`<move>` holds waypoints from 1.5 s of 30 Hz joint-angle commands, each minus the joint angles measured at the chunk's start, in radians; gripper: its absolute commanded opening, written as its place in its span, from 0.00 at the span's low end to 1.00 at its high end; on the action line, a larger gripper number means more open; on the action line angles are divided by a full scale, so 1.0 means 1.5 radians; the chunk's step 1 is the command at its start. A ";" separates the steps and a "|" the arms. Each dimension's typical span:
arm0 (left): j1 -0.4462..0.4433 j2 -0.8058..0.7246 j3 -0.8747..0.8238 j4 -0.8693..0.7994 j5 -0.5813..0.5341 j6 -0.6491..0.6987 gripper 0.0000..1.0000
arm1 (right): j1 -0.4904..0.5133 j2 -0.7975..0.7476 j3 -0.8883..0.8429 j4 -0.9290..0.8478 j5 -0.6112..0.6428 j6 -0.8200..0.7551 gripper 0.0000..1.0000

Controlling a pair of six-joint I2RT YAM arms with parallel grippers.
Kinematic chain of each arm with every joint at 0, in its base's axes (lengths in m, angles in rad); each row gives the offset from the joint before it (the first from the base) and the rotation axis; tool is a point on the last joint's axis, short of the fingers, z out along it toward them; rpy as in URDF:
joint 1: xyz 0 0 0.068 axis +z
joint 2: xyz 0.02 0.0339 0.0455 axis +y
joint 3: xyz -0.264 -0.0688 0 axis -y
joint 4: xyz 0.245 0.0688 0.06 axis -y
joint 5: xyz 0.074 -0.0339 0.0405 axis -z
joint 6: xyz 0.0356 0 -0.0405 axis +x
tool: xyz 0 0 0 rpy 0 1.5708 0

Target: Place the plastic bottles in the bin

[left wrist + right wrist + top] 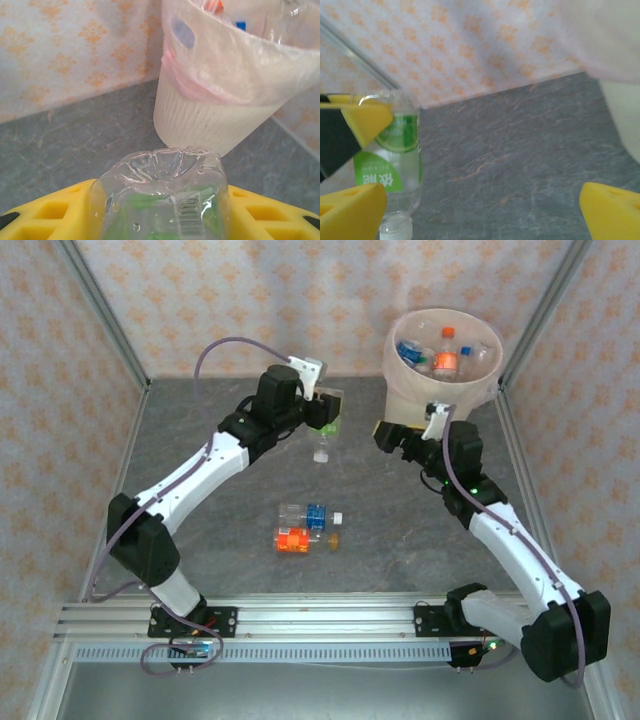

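Grey stone-look table [230, 570] and orange-patterned walls frame the top view. Your left gripper [325, 416] is clamped on the green bottle [322, 430], lifted off the table at mid-depth, well left of the bin [392, 365]. The bottle's long axis runs close to vertical, with the white cap pointing down. Your right gripper [392, 436] sits just in front of the bin's base with its jaws spread wide and nothing between them. A blue bottle [312, 517] and an orange bottle [294, 539] lie side by side on the table nearer to you, both lengthwise left to right. Several bottles already sit in the bin.

From the left wrist, you look down on the bottle's ribbed base, pinched between the yellow fingers [47, 215]. The bin stands ahead and to the right, its rim below this camera.

From the right wrist, the green bottle hangs cap-down at the left, and your own fingers [350, 210] stand far apart.

You appear to be mid-carry. The next move probably calls for bringing the bottle across to your right gripper and handing it over.
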 commanded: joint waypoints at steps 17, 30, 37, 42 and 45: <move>-0.007 -0.149 -0.171 0.099 -0.118 -0.264 0.00 | 0.207 0.252 0.130 0.158 -0.051 -0.117 0.99; -0.005 -0.149 -0.177 0.068 -0.201 -0.264 0.00 | 0.213 0.224 0.084 0.258 -0.134 -0.094 0.99; -0.005 -0.148 -0.188 0.121 -0.135 -0.277 0.00 | 0.214 0.278 0.121 0.182 -0.057 -0.079 1.00; -0.005 -0.144 -0.181 0.112 -0.120 -0.276 0.00 | 0.213 0.274 0.124 0.191 -0.026 -0.068 0.73; -0.005 -0.146 -0.175 0.101 -0.118 -0.268 0.08 | 0.213 0.249 0.118 0.178 0.034 -0.080 0.63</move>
